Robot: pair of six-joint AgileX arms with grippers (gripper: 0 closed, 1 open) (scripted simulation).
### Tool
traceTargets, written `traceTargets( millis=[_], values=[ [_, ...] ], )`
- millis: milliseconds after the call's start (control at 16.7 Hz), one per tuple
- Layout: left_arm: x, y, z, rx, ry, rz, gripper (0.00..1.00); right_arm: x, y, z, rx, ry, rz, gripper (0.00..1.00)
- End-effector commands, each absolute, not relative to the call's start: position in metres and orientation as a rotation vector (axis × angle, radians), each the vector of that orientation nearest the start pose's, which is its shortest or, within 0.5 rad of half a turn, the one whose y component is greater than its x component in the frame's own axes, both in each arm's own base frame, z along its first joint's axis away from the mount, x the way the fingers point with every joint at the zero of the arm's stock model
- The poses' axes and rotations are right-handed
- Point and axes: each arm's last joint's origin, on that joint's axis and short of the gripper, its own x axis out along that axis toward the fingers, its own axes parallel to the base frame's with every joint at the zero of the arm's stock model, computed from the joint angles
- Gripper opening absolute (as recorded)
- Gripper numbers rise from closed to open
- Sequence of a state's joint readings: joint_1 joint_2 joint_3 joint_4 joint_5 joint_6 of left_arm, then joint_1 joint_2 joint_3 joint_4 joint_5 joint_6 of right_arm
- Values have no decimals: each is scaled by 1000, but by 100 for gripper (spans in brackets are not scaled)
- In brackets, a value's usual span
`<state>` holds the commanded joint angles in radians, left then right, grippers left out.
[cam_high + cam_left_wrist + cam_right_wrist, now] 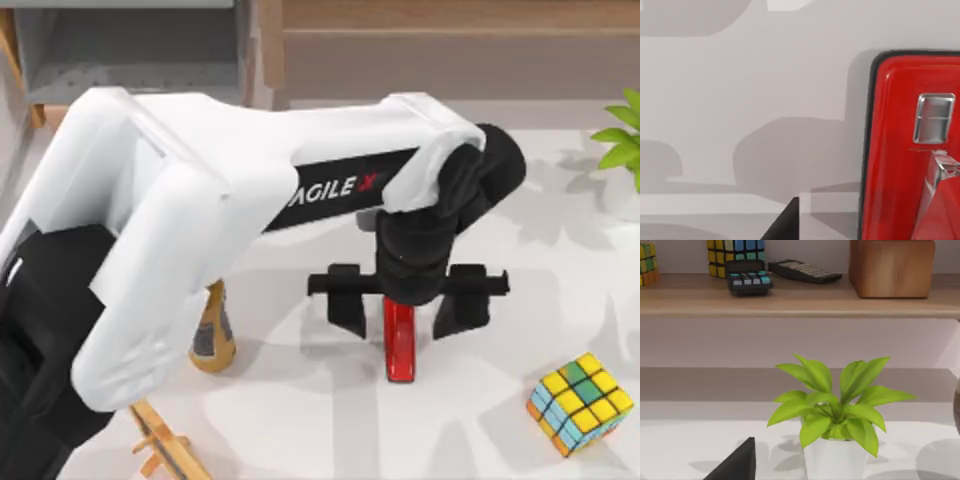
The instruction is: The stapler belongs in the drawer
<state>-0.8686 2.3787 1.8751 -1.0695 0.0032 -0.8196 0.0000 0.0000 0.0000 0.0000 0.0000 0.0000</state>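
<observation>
The red stapler lies on the white table a little right of centre, with its long side running front to back. My left gripper hangs straight over the stapler's far end. It is open, one black finger on each side of the stapler and well apart from it. In the left wrist view the stapler appears close up, glossy red with a metal plate. The drawer, with grey inner walls, sits at the back left. My right gripper is parked and faces the potted plant.
A tan juice bottle stands left of the stapler, and a wooden rack is near the front edge. A colour cube lies at the front right. A potted plant stands at the right, and a shelf holds calculators.
</observation>
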Motion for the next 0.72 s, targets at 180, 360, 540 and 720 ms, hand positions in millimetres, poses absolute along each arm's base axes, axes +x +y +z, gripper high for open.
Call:
traceTargets(
  millis=[180,360,540,720],
  values=[
    [301,-348,118,32,1571,-27,32,106,-1,160,0,0,0,100],
    [301,-348,118,32,1571,-27,10,106,-1,160,0,0,0,100],
    [301,-348,118,32,1571,-27,0,106,-1,160,0,0,0,100],
    [301,-348,118,32,1571,-27,0,106,-1,160,0,0,0,100]
  ],
)
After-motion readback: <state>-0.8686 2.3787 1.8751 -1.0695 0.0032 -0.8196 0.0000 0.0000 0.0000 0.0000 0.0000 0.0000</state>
